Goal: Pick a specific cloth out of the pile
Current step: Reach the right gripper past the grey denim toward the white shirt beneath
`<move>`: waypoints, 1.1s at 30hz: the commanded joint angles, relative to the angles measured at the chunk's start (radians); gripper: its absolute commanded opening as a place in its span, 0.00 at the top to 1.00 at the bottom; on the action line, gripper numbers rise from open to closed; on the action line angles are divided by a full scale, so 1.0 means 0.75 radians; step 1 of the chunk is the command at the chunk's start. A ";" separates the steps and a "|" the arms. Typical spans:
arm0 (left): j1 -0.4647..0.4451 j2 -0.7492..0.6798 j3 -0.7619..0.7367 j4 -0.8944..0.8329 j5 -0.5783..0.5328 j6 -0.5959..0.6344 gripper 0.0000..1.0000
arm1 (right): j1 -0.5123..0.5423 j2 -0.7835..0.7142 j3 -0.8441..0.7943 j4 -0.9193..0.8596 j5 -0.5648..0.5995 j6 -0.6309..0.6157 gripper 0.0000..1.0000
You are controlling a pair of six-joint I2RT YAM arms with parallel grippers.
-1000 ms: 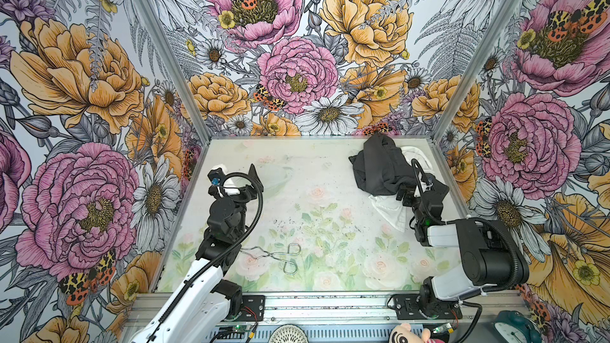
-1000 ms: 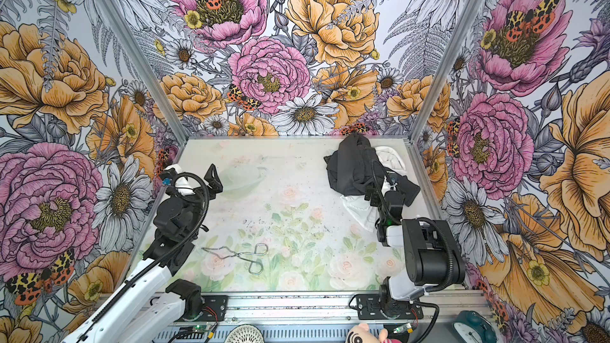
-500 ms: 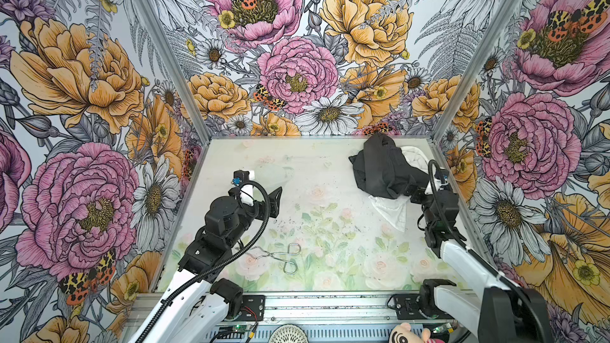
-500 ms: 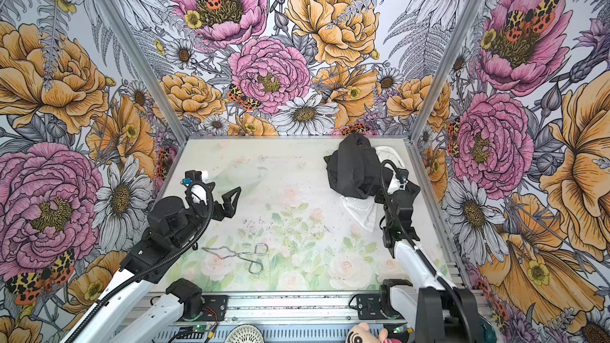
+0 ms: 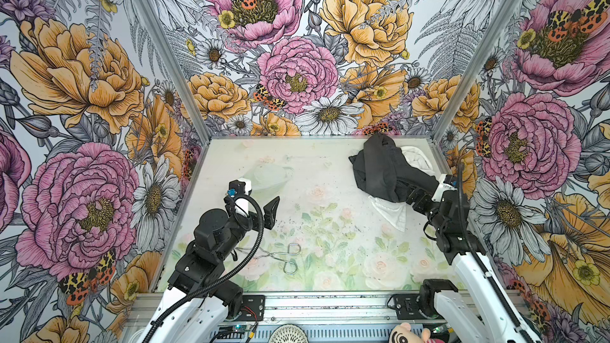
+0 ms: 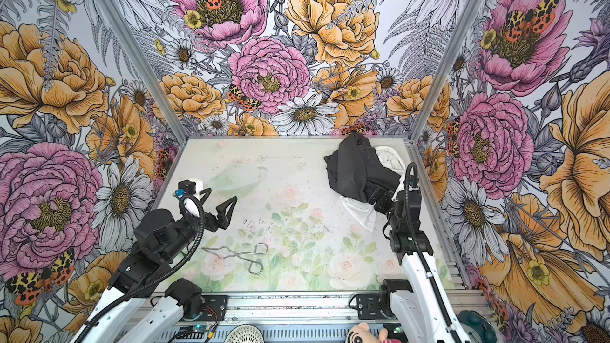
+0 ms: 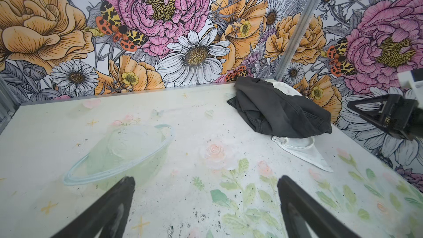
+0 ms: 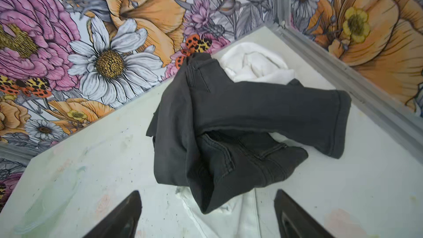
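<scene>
The pile lies in the far right corner of the table. A charcoal-black garment (image 5: 379, 166) (image 6: 353, 166) (image 8: 251, 111) is draped over the white cloth (image 5: 392, 214) (image 6: 361, 214). White fabric shows at the near edge (image 8: 238, 216) and behind the garment by the wall. My right gripper (image 8: 207, 193) (image 6: 379, 197) is open in the air above and short of the pile, gripping nothing. My left gripper (image 7: 206, 178) (image 6: 221, 195) hangs open and empty over the bare left-centre table.
Metal tongs (image 5: 284, 255) (image 6: 244, 254) lie on the table near the front, left of centre. Flowered walls with metal corner posts (image 8: 343, 74) close in the table on three sides, tight behind the pile. A plush toy (image 5: 409, 333) sits beyond the front rail.
The right arm has risen, lifting its gripper higher in the air. The left arm has swung back a little and to the right over the table.
</scene>
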 commanded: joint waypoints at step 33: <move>0.120 0.102 -0.009 -0.014 0.116 -0.016 0.01 | -0.300 1.859 1.700 -0.372 -0.074 -0.144 0.26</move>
